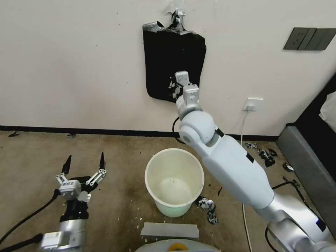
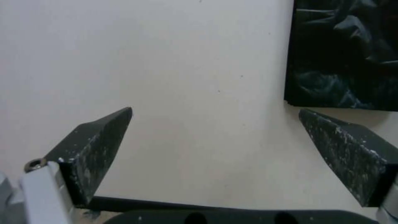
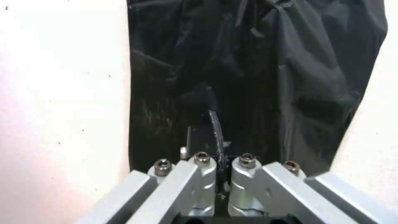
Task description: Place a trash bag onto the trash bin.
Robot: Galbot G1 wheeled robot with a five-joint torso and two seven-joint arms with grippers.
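A flat black bundle with a knotted top hangs on the wall, and the left wrist view shows it as the bundle. My right gripper is pressed to its lower edge. In the right wrist view this gripper is shut, holding nothing visible, in front of the crinkled front sheet, the trash bag. The round white trash bin stands open on the carpet below the right arm. My left gripper hovers low at the left, open and holding nothing, and faces the wall in its own view.
Torn black scraps lie right of the bin and near the wall. A grey strip lies before the bin. A wall socket has a cable hanging from it. Grey and black furniture borders the right side.
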